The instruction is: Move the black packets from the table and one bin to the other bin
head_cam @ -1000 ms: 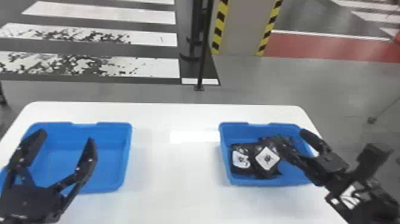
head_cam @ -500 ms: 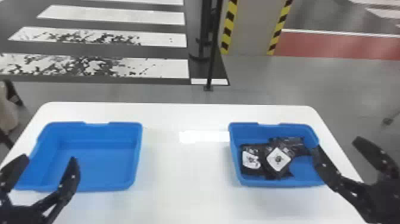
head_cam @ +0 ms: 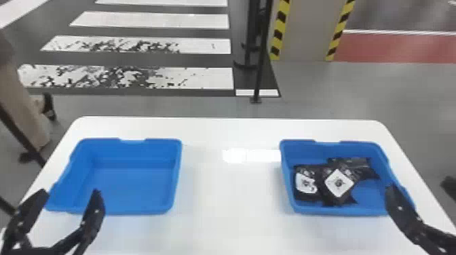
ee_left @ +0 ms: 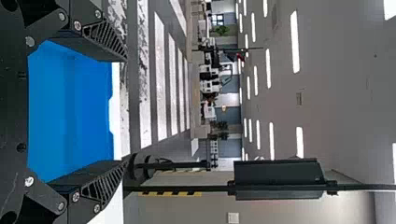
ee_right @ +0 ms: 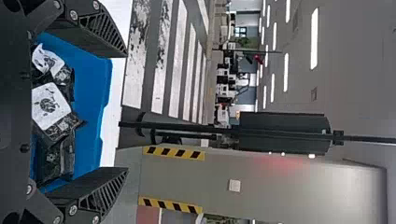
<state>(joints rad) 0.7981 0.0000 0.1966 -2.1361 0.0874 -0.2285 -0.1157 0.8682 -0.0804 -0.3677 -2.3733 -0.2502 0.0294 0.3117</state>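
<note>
From where I stand, the white table [head_cam: 230,190] spans the lower part of the head view, with a blue bin on either side. The left bin [head_cam: 135,210] has nothing in it that I can see. The black packets [head_cam: 325,195] are all bunched in the right bin [head_cam: 339,211], mostly toward its left and middle. One packet with a ragged white label [head_cam: 306,183] lies at the left of the heap; another, with a diamond-turned white label [head_cam: 338,183], sits beside it, and dark wrapping shows behind them.

The left gripper [head_cam: 70,194] hangs at the lower left of the head view, by the near edge of the left bin, its jaws wide apart with nothing between them. The right gripper [head_cam: 403,208] is at the lower right, one finger over the right bin's near right corner; the right wrist view shows its jaws wide too, holding nothing. Beyond the table, a black pole [head_cam: 262,64] rises near a pillar [head_cam: 303,32] edged in yellow and black.
</note>
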